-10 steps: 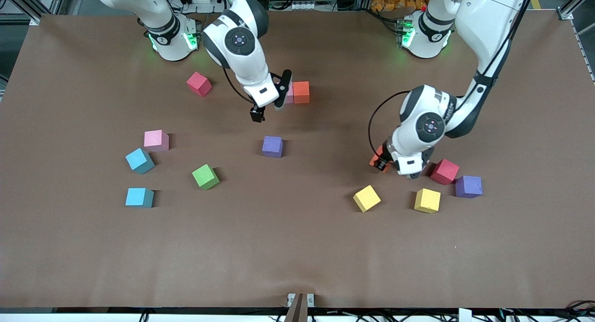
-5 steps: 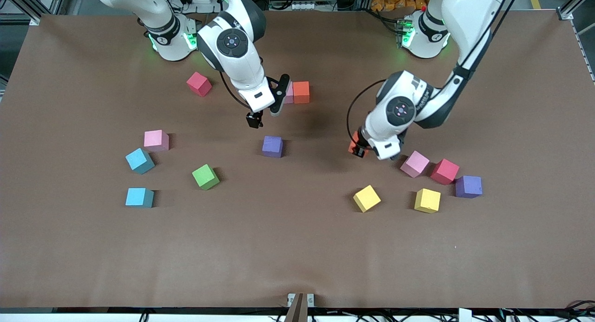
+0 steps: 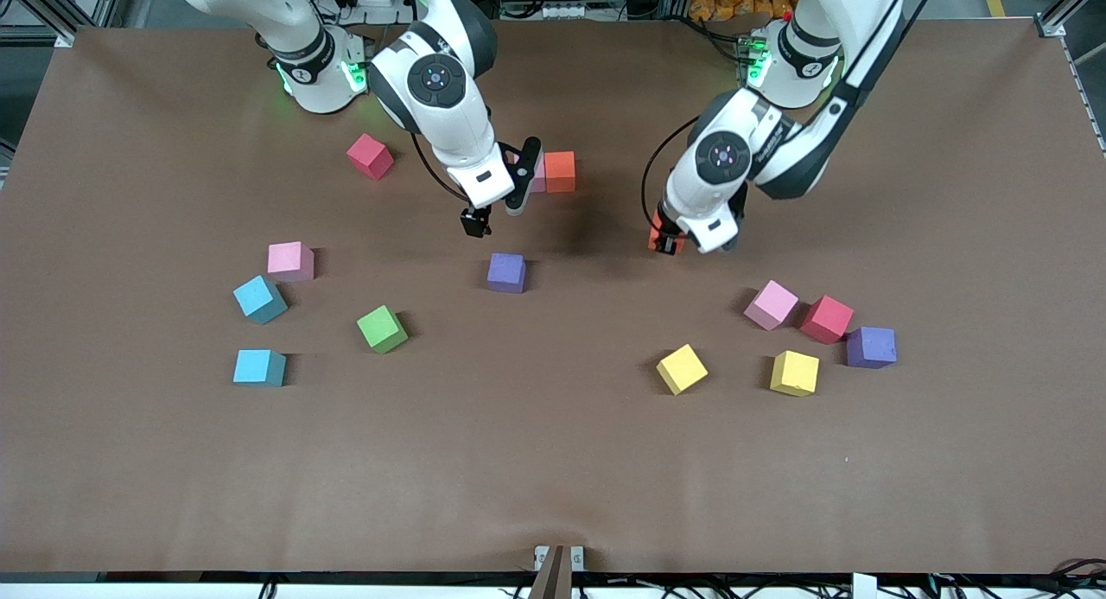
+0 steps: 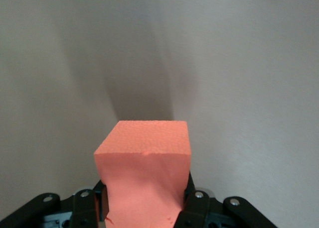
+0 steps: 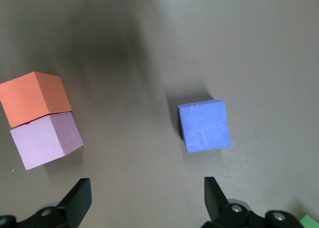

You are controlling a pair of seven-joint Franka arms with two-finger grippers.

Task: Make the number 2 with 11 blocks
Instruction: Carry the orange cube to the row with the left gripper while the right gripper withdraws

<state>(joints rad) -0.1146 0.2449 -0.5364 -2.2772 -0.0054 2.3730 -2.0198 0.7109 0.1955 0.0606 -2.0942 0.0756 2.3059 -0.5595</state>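
Note:
My left gripper (image 3: 665, 238) is shut on an orange block (image 4: 144, 168) and holds it above bare table. My right gripper (image 3: 499, 203) hangs open and empty (image 5: 147, 195) over the table, beside a touching pair of blocks, pink (image 3: 537, 175) and orange (image 3: 560, 171). The right wrist view shows that pair, orange (image 5: 34, 97) and pink (image 5: 45, 138), and a purple block (image 5: 205, 124). That purple block (image 3: 506, 272) lies nearer the front camera than the right gripper. No number 2 is in view.
Toward the right arm's end lie red (image 3: 370, 156), pink (image 3: 289, 260), green (image 3: 382, 328) and two light blue blocks (image 3: 259, 299) (image 3: 258, 366). Toward the left arm's end lie pink (image 3: 772, 304), red (image 3: 826, 318), purple (image 3: 871, 347) and two yellow blocks (image 3: 682, 368) (image 3: 794, 372).
My left gripper has carried the orange block away from the pink and red blocks, toward the middle of the table and the bases. The right gripper has barely shifted.

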